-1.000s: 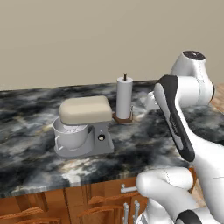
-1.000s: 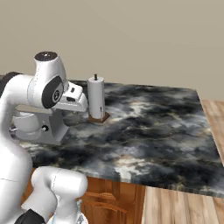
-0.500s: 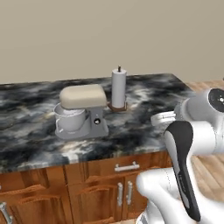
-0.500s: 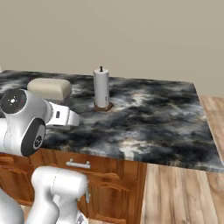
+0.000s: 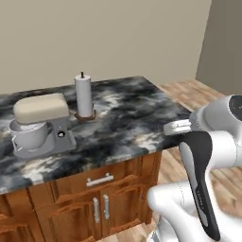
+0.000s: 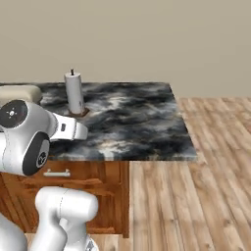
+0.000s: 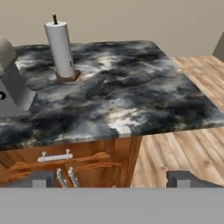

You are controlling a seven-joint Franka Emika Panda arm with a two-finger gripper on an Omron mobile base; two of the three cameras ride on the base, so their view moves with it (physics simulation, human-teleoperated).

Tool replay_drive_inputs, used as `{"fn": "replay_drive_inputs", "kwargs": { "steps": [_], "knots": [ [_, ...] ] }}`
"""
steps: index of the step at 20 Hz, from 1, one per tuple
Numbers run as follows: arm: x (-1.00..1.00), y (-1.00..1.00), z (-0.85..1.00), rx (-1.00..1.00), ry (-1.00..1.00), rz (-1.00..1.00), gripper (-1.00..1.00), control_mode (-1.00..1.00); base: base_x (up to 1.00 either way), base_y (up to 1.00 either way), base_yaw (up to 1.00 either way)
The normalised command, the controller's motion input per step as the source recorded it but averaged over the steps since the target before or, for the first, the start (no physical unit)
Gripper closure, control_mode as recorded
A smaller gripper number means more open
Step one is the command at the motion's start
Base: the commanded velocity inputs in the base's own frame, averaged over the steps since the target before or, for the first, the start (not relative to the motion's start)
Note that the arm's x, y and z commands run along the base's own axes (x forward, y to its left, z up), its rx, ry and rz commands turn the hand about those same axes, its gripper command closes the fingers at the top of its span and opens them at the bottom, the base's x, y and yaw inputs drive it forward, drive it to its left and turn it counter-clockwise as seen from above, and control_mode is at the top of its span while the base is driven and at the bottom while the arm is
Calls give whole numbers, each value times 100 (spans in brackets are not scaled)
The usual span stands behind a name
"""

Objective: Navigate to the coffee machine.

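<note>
Kitchen island with a dark marbled stone counter [image 5: 127, 118] on wooden cabinets [image 5: 94, 198]; beige wall behind, wood plank floor [image 6: 196, 186] past the counter's end.

Landmark: paper towel roll [image 5: 84, 96], upright on a square brown holder with a dark spindle at top. It stands toward the back edge of the counter, also seen in the right base view [image 6: 74, 93] and the hand view [image 7: 61, 50].

Stand mixer [image 5: 40, 125], grey body, beige head, grey bowl: just beside the roll on the side away from the counter's open end, slightly nearer the front edge. The two are close but not touching. In the hand view the mixer's grey base [image 7: 15, 94] is cut by the frame edge.

Counter on the other side of the roll, out to the corner by the floor, is bare stone.

Cabinet front below the mixer and roll: one drawer with a horizontal silver handle [image 5: 99, 180], doors beneath with two vertical handles.

Coffee machine: I cannot find it on the stretch of counter in front of the cameras.

Gripper [image 7: 112, 179]: two dark fingertips [image 7: 183, 178] low in the hand view, set well apart, nothing between them, aimed at the cabinet corner.
</note>
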Motion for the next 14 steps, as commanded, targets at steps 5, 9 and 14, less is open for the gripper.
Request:
{"fn": "replay_drive_inputs", "kwargs": {
  "steps": [5, 9, 14],
  "knots": [
    [0, 0, 0, 0, 0, 0, -100, 100, 2, 2, -99],
    [0, 0, 0, 0, 0, 0, -100, 100, 0, 0, -100],
    [0, 0, 0, 0, 0, 0, -100, 100, 0, 0, -100]
  ]
}}
